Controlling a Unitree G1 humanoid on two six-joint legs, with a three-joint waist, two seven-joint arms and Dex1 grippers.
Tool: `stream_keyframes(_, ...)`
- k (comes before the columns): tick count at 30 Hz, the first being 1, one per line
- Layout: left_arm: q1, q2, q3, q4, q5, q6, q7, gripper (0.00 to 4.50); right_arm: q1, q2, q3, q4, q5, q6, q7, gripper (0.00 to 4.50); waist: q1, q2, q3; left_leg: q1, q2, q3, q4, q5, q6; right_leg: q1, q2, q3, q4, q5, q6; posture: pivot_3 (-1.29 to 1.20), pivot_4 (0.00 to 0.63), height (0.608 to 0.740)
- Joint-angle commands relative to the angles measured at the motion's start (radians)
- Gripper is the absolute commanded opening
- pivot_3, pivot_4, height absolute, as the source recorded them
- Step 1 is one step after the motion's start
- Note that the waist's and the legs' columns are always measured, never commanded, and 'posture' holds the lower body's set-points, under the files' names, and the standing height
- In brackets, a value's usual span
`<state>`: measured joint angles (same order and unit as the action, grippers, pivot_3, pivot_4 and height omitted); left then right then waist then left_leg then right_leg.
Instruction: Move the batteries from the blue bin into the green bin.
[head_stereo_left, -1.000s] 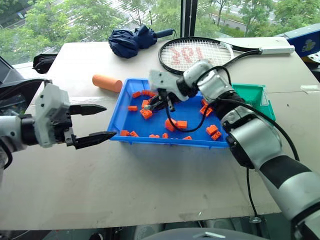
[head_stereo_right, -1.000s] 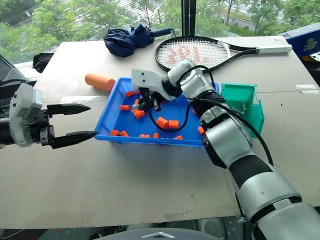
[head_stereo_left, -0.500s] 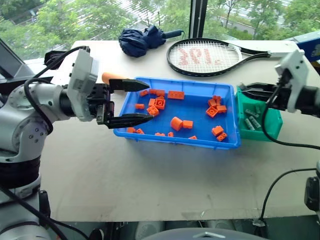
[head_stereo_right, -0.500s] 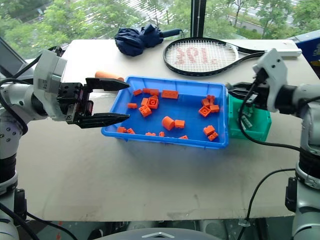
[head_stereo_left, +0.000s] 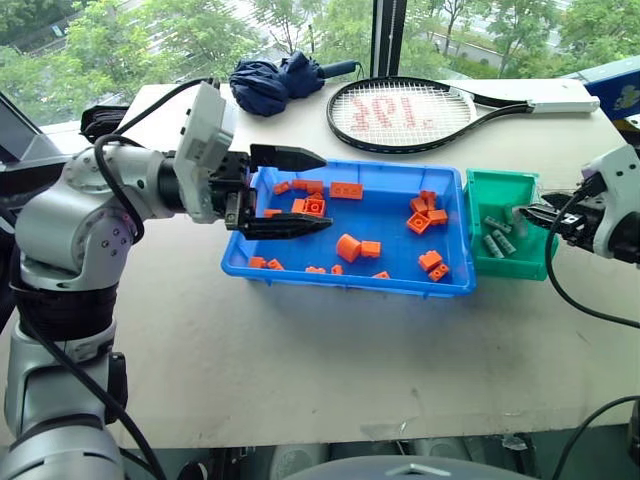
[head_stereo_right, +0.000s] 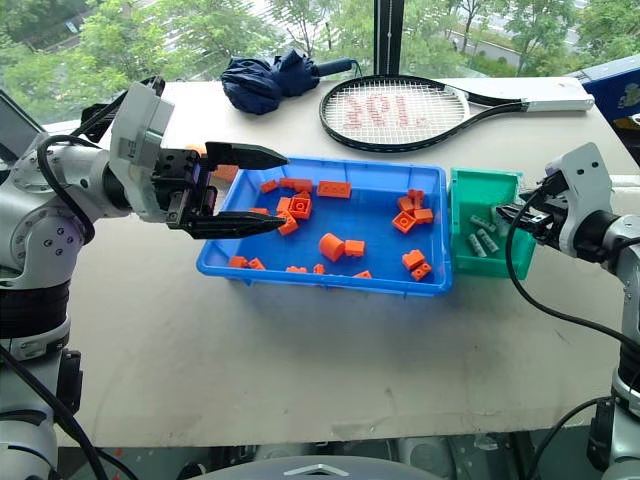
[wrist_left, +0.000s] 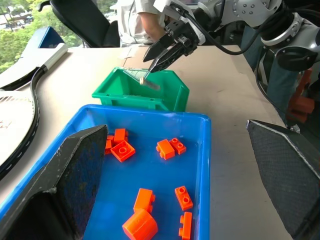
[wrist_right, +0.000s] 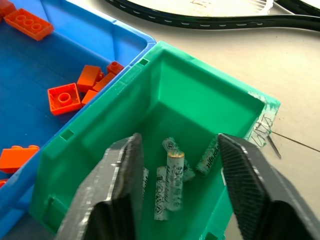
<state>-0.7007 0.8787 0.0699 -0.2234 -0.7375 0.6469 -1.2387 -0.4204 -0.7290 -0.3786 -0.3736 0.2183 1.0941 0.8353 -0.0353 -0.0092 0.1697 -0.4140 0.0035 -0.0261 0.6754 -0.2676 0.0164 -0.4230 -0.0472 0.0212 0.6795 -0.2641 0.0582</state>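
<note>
Right pincer (wrist_right: 175, 197) over the green bin (wrist_right: 200, 95)
You see its fingers apart above the batteries (wrist_right: 170, 180); left pincer (head_stereo_right: 262, 190) gapes empty over the blue bin (head_stereo_right: 330, 275)

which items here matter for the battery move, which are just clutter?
Job:
- batteries, lying in the green bin
- blue bin
- right pincer, open over the green bin
- left pincer, open at the blue bin's left end

Lying about:
- orange bricks
- tennis racket
- folded umbrella
</note>
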Motion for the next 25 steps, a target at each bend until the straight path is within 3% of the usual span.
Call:
stream_keyframes(1,0.052,0.023,0.037,-0.065,0.003,0.000,0.025,4.50,0.018,-0.008,-0.084,-0.025,0.054,-0.042,-0.020,3.98,0.000,0.000,0.000,0.000,0.000,0.000,0.000,0.000,0.000,0.000,0.000,0.000,0.000,0.000,0.000,0.00,0.150,0.740)
stream_keyframes(2,0.083,0.029,0.043,-0.090,0.004,0.006,0.035,4.50,0.045,-0.004,-0.102,-0.040,0.079,-0.061,-0.007,4.44,0.001,0.000,0.000,0.000,0.000,0.000,0.000,0.000,0.000,0.000,0.000,0.000,0.000,0.000,0.000,0.00,0.150,0.740)
stream_keyframes(9,0.355,-0.009,0.143,-0.336,-0.098,0.102,0.227,4.50,0.438,0.086,-0.300,-0.182,0.324,-0.265,0.213,4.44,0.020,0.000,0.000,0.000,0.002,-0.002,0.000,-0.001,0.001,0.003,0.000,-0.001,-0.002,0.000,0.000,0.00,0.150,0.740)
stream_keyframes(16,0.818,-0.057,0.139,-0.454,0.126,-0.069,0.318,4.50,0.747,0.064,-0.272,-0.017,0.264,-0.569,0.347,4.44,0.022,0.000,0.000,0.021,0.002,0.002,-0.002,-0.003,0.005,0.021,-0.001,0.001,-0.004,-0.001,0.000,0.00,0.150,0.740)
stream_keyframes(20,0.995,-0.156,0.111,-0.413,0.234,-0.227,0.352,4.50,0.801,0.092,-0.232,0.134,0.209,-0.818,0.393,4.44,0.025,0.000,-0.001,0.027,0.003,0.002,-0.004,-0.003,0.004,0.027,-0.001,0.002,-0.007,-0.001,-0.001,0.00,0.150,0.740)
stream_keyframes(25,1.047,-0.202,0.074,-0.374,0.306,-0.320,0.360,4.50,0.779,0.074,-0.187,0.204,0.220,-0.877,0.381,4.44,0.027,0.001,-0.002,0.031,0.003,0.004,-0.005,-0.003,0.005,0.032,-0.001,0.004,-0.009,-0.003,-0.004,0.00,0.150,0.740)
